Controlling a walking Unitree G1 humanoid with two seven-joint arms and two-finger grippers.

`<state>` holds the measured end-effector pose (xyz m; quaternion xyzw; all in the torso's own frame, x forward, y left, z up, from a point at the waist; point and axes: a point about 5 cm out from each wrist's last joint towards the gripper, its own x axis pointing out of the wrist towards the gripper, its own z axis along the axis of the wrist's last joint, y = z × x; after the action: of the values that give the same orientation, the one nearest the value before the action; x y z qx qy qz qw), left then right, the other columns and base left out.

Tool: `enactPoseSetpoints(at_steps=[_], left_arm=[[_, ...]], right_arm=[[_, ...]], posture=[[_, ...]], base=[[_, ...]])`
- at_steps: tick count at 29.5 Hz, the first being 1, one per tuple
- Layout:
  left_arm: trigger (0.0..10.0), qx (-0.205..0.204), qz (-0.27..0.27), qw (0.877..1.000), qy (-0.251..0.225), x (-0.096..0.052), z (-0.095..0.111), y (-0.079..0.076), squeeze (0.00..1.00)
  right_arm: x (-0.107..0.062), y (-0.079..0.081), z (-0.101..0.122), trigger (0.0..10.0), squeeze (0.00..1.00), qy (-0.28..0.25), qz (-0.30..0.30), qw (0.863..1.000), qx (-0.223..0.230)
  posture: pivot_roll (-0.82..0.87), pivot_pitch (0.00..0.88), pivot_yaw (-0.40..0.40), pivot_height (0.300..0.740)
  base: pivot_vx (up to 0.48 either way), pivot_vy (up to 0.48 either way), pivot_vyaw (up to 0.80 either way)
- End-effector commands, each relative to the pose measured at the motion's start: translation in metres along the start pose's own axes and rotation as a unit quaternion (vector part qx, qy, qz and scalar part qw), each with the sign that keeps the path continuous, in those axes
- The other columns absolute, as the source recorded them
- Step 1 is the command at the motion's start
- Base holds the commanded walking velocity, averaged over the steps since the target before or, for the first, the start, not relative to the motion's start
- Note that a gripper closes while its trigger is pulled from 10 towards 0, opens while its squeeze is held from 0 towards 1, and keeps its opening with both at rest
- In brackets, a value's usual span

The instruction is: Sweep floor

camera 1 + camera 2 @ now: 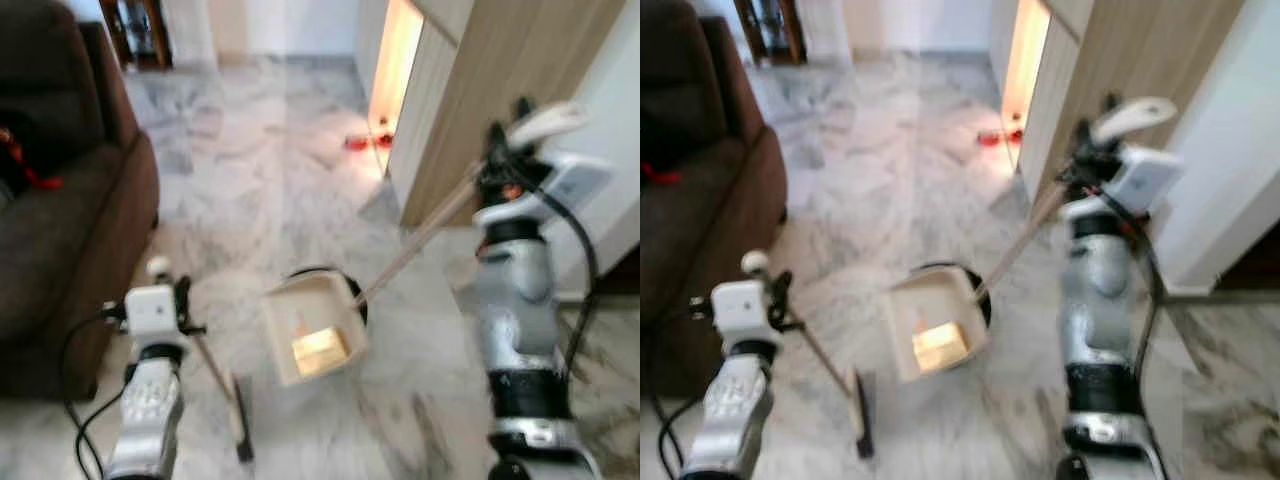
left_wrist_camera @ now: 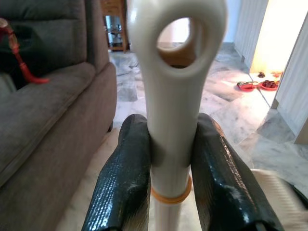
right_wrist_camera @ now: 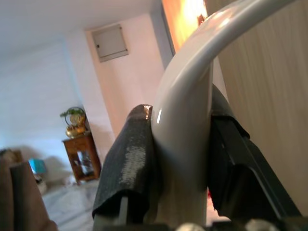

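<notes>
Sweeping done: the left gripper [image 2: 171, 168] pinches the broom handle [image 2: 171, 96] between both fingers [image 2: 122, 178], its brush head [image 1: 240, 420] resting on the marble floor [image 1: 250, 170] just beside the dustpan [image 1: 312, 335]. The right gripper [image 3: 180, 159] clamps the dustpan handle [image 1: 420, 240], holding the pan tilted over the round black bin. The next move probably calls for tipping the pan to empty it into the bin.

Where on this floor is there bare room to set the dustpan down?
Bare marble floor stretches between the sofa and the wooden panel, beyond the dustpan. It is crowded near the robot: the left hand holds the broom, and the right hand holds the dustpan's handle.
</notes>
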<state>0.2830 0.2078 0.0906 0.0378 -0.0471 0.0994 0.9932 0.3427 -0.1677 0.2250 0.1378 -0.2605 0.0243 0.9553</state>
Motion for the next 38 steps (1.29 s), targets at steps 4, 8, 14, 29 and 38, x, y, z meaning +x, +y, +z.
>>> enactPoseSetpoints(at_steps=[4,8,14,29,38], left_arm=[[9.7,0.001,-0.003,1.000,-0.022,0.0041,0.0081,-0.0041,0.00],[9.7,0.001,-0.003,1.000,-0.023,0.0042,0.0082,-0.0042,0.00],[9.6,0.000,-0.001,1.000,-0.024,0.0048,0.0088,-0.0042,0.00],[10.0,-0.005,0.003,1.000,-0.028,0.0049,0.0090,-0.0040,0.00],[10.0,-0.006,0.002,1.000,-0.029,0.0045,0.0091,-0.0041,0.00]], right_arm=[[0.0061,-0.0060,0.0195,10.0,0.00,-0.042,-0.005,0.999,-0.006],[0.0062,-0.0061,0.0200,10.0,0.00,-0.043,-0.005,0.999,-0.006],[0.0069,-0.0042,0.0200,10.0,0.00,-0.043,-0.002,0.999,0.000],[0.0071,-0.0004,0.0193,10.0,0.00,-0.040,0.007,0.999,0.006],[0.0065,0.0032,0.0188,10.0,0.00,-0.039,0.016,0.999,0.008]], posture=[[0.04,0.000,-0.022,0.740],[0.04,0.000,-0.024,0.740],[0.04,0.000,-0.026,0.740],[0.04,0.000,-0.029,0.740],[0.04,0.000,-0.029,0.740]], base=[[0.332,0.000,0.00],[0.331,0.000,0.00],[0.334,0.000,0.00],[0.261,0.000,0.00],[0.000,0.000,0.00]])
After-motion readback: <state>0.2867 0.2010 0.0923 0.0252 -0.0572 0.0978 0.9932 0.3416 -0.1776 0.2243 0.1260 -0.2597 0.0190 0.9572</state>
